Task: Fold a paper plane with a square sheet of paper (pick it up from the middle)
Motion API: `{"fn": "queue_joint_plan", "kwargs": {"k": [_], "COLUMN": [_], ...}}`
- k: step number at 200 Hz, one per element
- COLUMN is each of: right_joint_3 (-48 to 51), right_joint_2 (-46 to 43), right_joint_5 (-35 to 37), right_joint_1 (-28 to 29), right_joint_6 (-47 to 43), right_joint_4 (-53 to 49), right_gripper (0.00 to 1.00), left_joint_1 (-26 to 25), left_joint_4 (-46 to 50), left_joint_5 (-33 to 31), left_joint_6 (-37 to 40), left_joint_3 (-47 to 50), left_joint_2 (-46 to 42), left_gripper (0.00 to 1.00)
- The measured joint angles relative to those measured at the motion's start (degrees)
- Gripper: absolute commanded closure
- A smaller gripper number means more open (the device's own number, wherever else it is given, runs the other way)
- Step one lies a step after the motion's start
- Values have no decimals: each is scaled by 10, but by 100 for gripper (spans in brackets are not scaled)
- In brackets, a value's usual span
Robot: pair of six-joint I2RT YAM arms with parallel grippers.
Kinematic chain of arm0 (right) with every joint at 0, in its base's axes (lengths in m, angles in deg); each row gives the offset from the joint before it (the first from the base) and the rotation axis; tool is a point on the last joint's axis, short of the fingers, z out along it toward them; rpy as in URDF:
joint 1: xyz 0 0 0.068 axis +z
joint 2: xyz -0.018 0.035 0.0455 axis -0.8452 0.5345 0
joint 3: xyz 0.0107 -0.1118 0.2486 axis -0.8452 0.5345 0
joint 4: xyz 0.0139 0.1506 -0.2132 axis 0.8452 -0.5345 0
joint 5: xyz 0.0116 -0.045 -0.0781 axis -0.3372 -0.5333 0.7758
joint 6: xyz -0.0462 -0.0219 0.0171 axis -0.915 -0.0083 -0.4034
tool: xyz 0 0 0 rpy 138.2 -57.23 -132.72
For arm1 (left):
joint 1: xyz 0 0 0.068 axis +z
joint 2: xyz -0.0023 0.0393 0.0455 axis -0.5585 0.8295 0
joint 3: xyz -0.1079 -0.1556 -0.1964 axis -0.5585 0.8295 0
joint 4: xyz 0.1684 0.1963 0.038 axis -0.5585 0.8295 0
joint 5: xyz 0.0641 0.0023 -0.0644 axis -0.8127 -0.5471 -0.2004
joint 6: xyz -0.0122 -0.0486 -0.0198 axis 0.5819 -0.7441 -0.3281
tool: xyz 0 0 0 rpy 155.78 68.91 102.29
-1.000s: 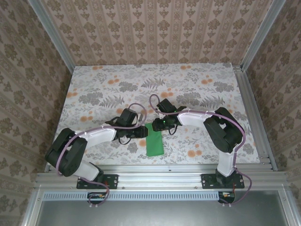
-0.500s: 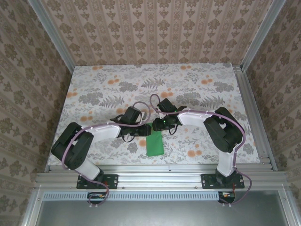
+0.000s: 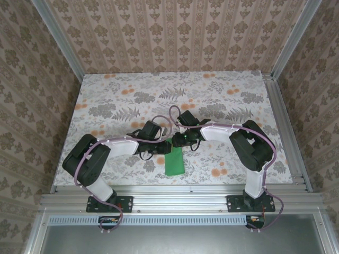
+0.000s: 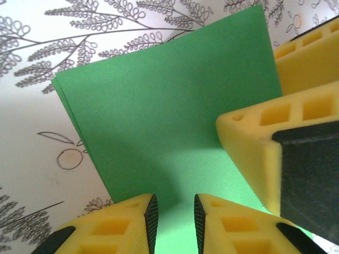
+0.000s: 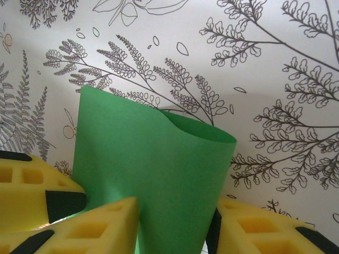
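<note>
Folded only in half, the paper (image 3: 174, 163) lies near the table's (image 3: 132, 90) front, its curled end between the right gripper's open fingers, the left gripper (image 4: 176, 211) nearly closed, hold unclear; the pointed folds are left.

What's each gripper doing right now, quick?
Left gripper: open, jaws narrowly apart over the green paper, no pinch visible.
Right gripper: part open around the curled green paper, not pinching it.

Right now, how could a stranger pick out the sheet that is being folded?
Look at the floral table, near the middle of its front edge. There is the folded green paper, plain and bright, unlike the patterned surface around it.
</note>
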Motion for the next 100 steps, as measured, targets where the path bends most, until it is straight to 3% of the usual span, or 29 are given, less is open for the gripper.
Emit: {"fn": "queue_joint_plan", "kwargs": {"k": [100], "right_joint_3": [3], "right_joint_2": [0], "right_joint_5": [-4], "right_joint_1": [-2], "right_joint_6": [0], "right_joint_4": [3], "right_gripper": [57], "left_joint_1": [0], "left_joint_4": [-12], "left_joint_5": [8], "left_joint_6": [12], "left_joint_3": [-8], "left_joint_2": [19], "left_gripper": [74]}}
